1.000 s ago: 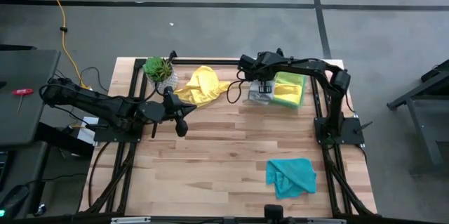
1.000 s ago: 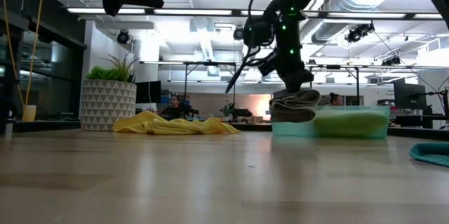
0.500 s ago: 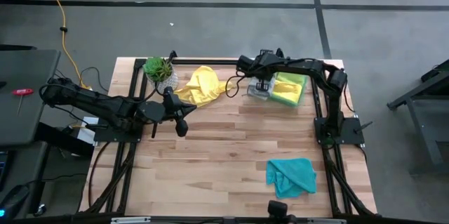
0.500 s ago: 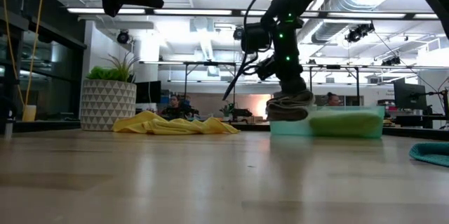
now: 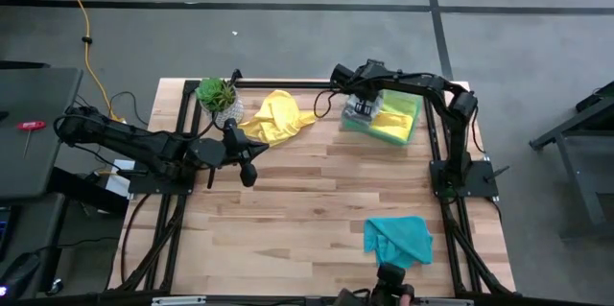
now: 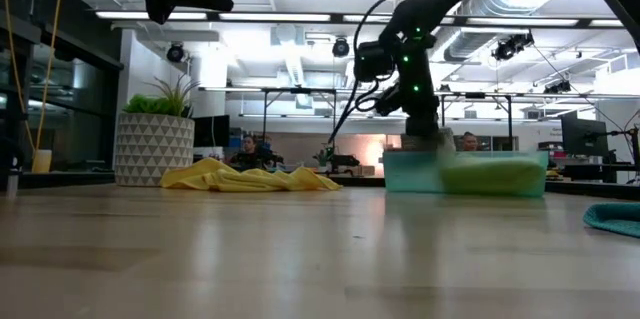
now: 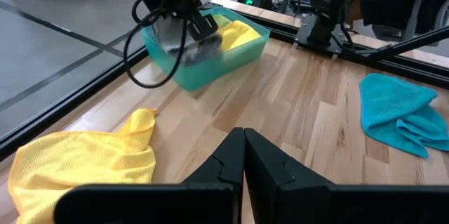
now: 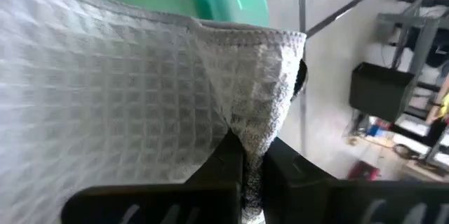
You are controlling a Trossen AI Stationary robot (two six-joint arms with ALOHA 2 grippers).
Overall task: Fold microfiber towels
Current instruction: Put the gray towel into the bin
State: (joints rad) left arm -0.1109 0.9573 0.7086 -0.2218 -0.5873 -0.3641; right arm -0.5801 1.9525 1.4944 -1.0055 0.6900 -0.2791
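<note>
Right gripper (image 5: 363,107), fingers clamped on a grey towel (image 8: 126,97), lowering it into the green tray (image 5: 411,114); left gripper (image 5: 248,173), fingers together, hovering beside the yellow towel (image 5: 273,117).

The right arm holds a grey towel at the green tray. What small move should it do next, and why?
Probably open the jaws and let go. The right gripper is shut on the grey towel, which already sits in the green tray beside a yellow towel, so only release seems left.
</note>
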